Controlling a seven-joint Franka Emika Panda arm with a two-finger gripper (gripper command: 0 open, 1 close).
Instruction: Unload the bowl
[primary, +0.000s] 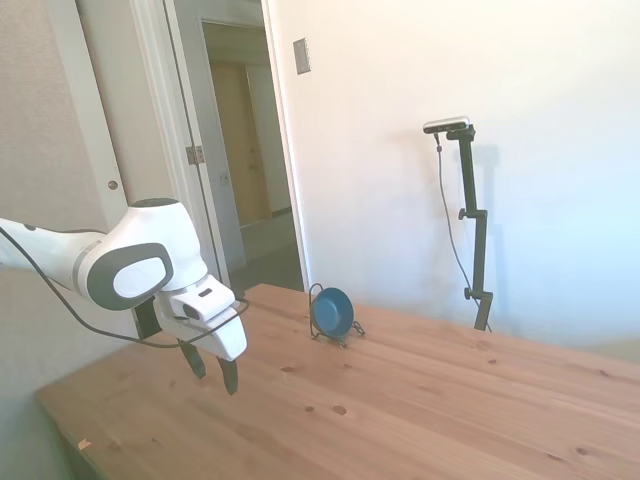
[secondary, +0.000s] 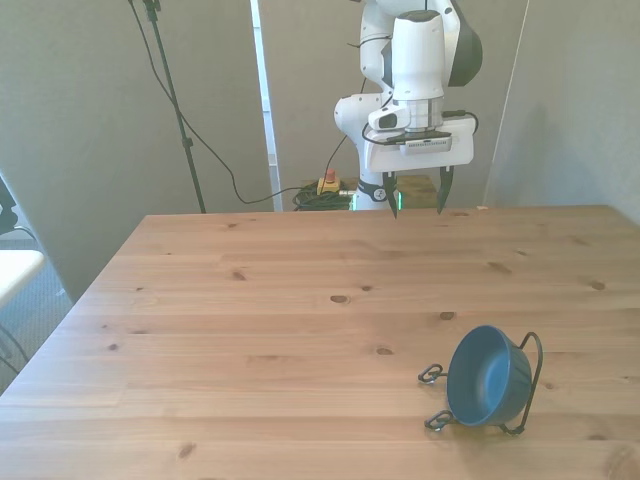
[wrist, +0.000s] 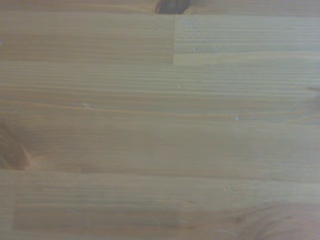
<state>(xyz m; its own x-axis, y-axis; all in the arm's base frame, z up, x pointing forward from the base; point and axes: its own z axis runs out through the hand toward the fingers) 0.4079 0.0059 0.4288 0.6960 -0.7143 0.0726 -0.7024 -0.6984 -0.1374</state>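
The small dark teal-blue bowl (secondary: 487, 377) (primary: 332, 311) stands tilted on its edge in a thin black wire rack (secondary: 530, 385) (primary: 318, 312), near the table's near edge at the front view's right. My gripper (secondary: 418, 202) (primary: 213, 370) hangs open above the table's far side, well away from the bowl, with nothing between its fingers. The wrist view holds only bare wooden planks (wrist: 160, 120); neither bowl nor rack appears in it.
The wooden table (secondary: 250, 330) stretches wide between my gripper and the rack. Behind its far edge lie cables and a small yellow box with a red button (secondary: 327, 186) on the robot's wooden stand. An open doorway (primary: 245, 150) shows in the side view.
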